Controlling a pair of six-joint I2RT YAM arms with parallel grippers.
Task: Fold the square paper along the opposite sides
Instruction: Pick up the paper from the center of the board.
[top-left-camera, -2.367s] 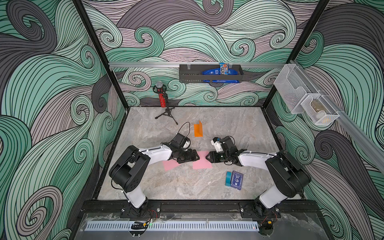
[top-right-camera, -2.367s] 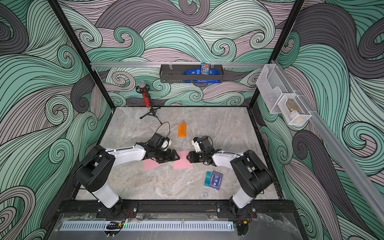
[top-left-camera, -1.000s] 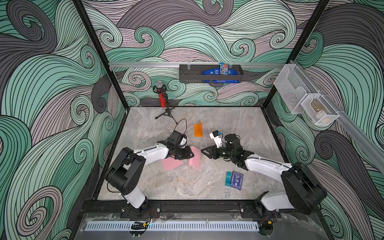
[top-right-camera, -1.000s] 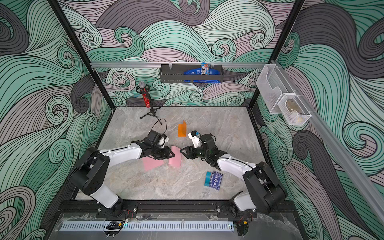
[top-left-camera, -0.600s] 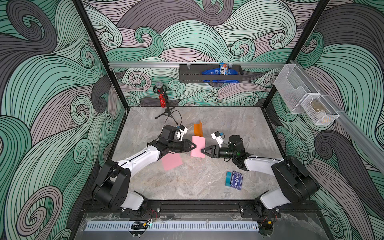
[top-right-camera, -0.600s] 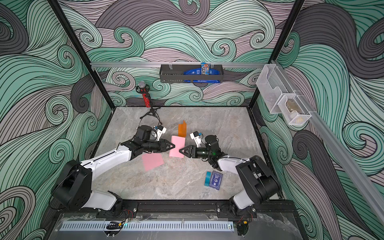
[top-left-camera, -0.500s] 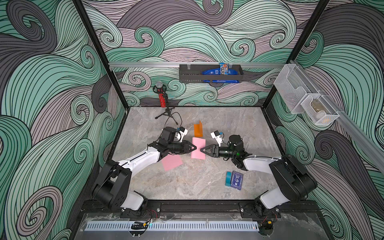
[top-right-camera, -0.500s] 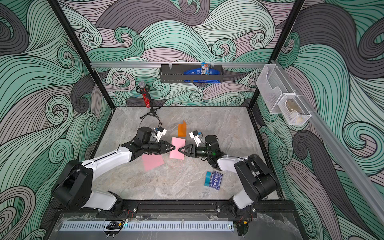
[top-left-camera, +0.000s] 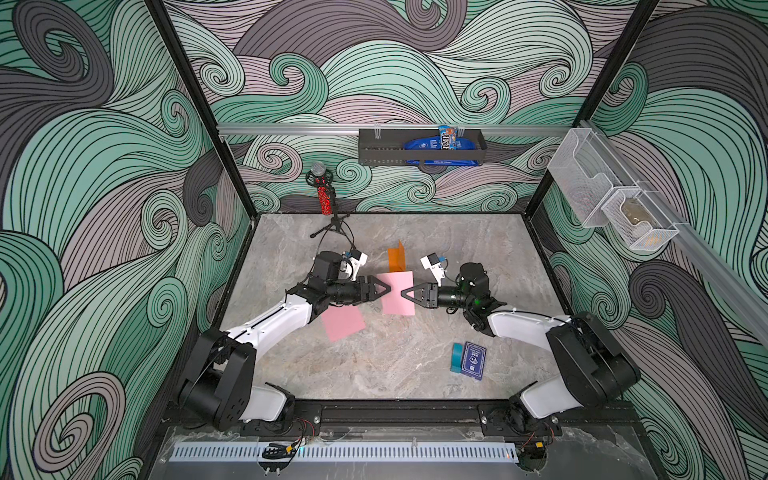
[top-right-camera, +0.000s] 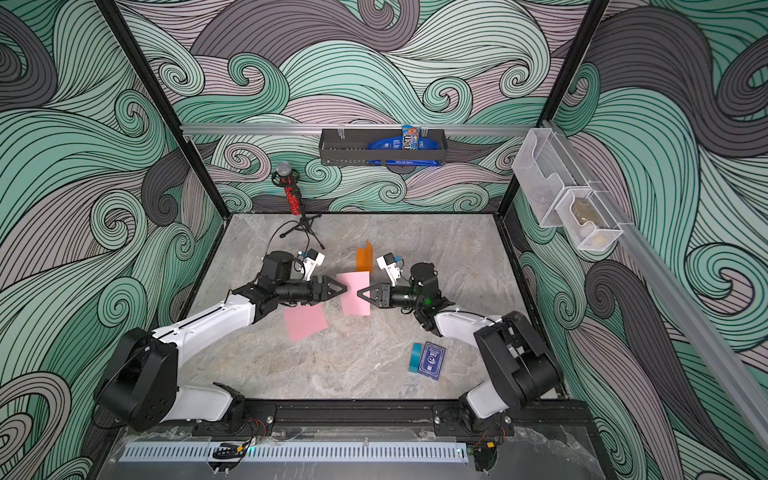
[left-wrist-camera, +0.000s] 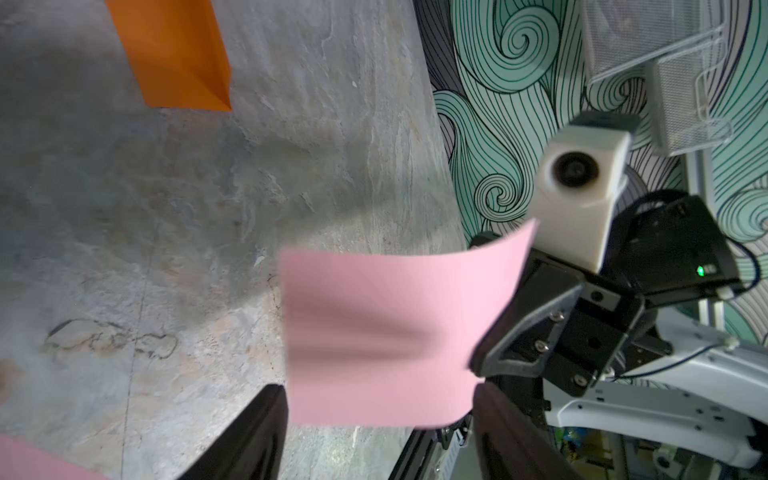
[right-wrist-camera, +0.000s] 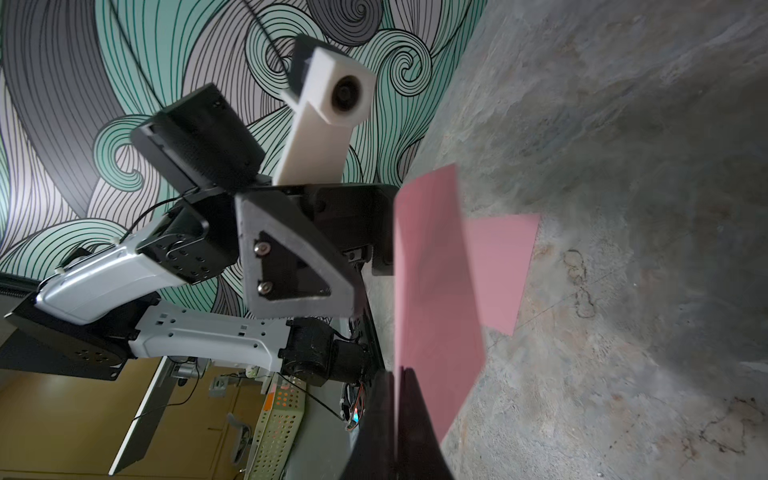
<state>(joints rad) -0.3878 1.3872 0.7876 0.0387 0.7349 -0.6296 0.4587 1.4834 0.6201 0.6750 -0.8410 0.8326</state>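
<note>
pink paper (top-left-camera: 397, 302) is up off the table (top-left-camera: 374, 374), near mid-table. r gripper (top-left-camera: 404, 292) at its 3 o'clock edge, jaws together, clamped on it. l gripper (top-left-camera: 387, 288) at its 9 o'clock edge, jaws apart w/ the paper's edge between them. 2nd pink sheet (top-left-camera: 343, 323) lies flat at 7 o'clock of it, orange paper (top-left-camera: 396, 259) at 12, card box (top-left-camera: 469, 360) at 5.

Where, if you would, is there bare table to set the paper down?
Free: the front, between the flat pink sheet and the blue card box; the back right, beyond the orange paper. Crowded: the middle, around the held pink sheet.
</note>
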